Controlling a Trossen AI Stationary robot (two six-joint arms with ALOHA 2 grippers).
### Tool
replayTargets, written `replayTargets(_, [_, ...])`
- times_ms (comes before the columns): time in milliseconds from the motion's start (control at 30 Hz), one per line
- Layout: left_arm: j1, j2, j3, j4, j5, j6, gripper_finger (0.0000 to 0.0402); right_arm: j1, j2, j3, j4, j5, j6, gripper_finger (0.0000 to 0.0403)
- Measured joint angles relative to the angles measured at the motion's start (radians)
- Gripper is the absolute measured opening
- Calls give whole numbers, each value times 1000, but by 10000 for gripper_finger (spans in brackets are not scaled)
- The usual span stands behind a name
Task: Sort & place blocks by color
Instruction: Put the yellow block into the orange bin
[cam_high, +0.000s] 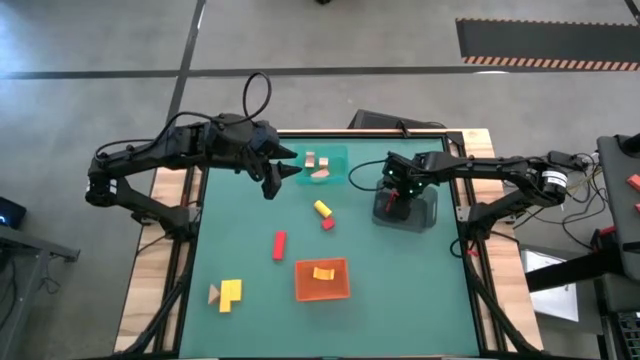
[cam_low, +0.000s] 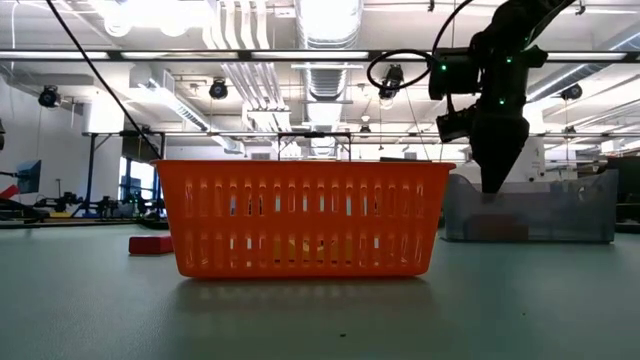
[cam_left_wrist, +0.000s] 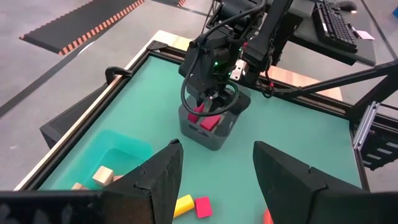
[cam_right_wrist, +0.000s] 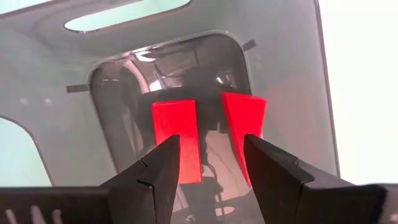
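Spread dark right gripper (cam_right_wrist: 208, 163) hangs inside the grey plastic tray (cam_high: 425, 212), right of centre, above two red wooden blocks (cam_right_wrist: 177, 138); left gripper (cam_left_wrist: 214, 180), also spread, hovers beside the teal tray (cam_high: 340, 157) holding tan blocks (cam_high: 317, 166).

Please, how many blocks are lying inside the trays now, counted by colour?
Red blocks, in the grey tray: 2
Tan blocks, in the teal tray: 3
Yellow block, in the orange tray: 1
Total: 6
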Motion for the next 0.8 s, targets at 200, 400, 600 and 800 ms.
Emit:
replayTargets(200, [0,0,0,-30,0,-30,180,1,-19,12,-29,-11,53,161])
replayTargets(400, [0,0,-7,-113,1,-137,180,1,-75,106,-98,-15,81,148])
replayTargets(600, [-1,-7,-71,-176,2,-286,180,1,-144,233,-99,-10,128,133])
replayTargets(800, [-2,-9,-165,-284,60,-482,180,1,-174,349,-98,7,154,119])
